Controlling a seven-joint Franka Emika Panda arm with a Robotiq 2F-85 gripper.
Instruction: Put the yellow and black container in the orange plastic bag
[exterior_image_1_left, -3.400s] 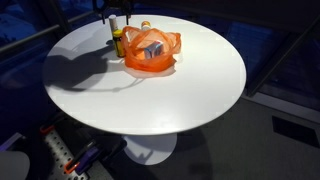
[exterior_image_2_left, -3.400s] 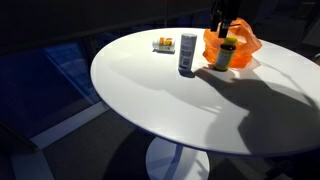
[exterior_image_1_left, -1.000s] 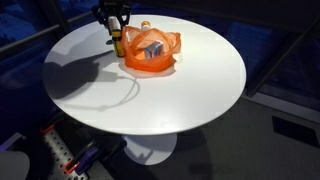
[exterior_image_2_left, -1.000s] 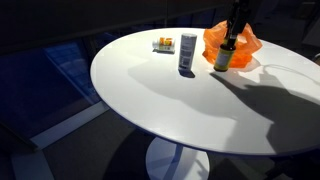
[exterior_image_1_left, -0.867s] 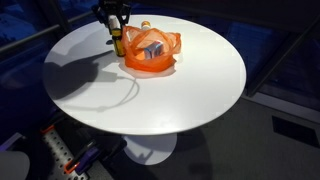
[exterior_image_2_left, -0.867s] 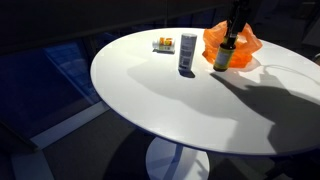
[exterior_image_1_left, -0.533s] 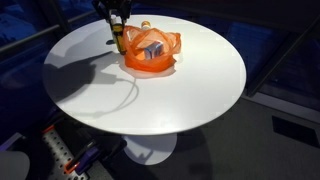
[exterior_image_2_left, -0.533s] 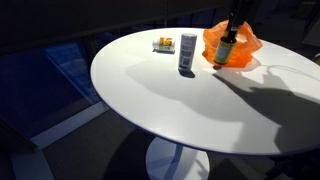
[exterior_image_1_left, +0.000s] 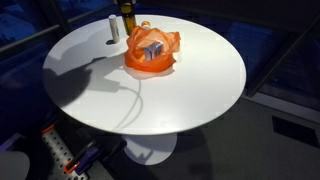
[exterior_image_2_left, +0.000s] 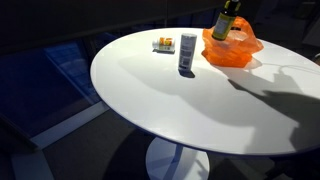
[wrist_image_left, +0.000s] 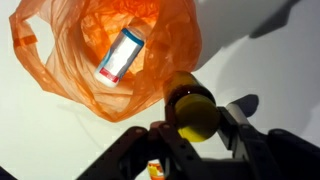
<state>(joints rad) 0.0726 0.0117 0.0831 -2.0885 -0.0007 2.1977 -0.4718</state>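
Yellow and black container (exterior_image_2_left: 225, 22) hangs clear of the tabletop (exterior_image_2_left: 180, 110), clamped in the claw (wrist_image_left: 197, 122), whose fingers press its sides just below the cap. In the wrist view the container (wrist_image_left: 192, 108) is seen end-on from above.

Key relation: the orange plastic bag (exterior_image_2_left: 235, 50) sits directly beneath and slightly right of the container in an exterior view. In the wrist view the bag's open mouth (wrist_image_left: 110, 45) lies up and left of the claw, with the container over the bag's near rim rather than the opening's centre. Long axis near upright, leaning a little. Judgement: a short shift toward the mouth's centre comes before any lowering.

Count:
- one yellow and black container, in the claw
- one orange bag, mouth open upward
- one white, blue and red pack (wrist_image_left: 120, 55) lying inside the bag
- one white cylinder (exterior_image_2_left: 187, 53) upright on the tabletop, left of the bag
- one small bottle on its side (exterior_image_2_left: 163, 44) just beyond the cylinder
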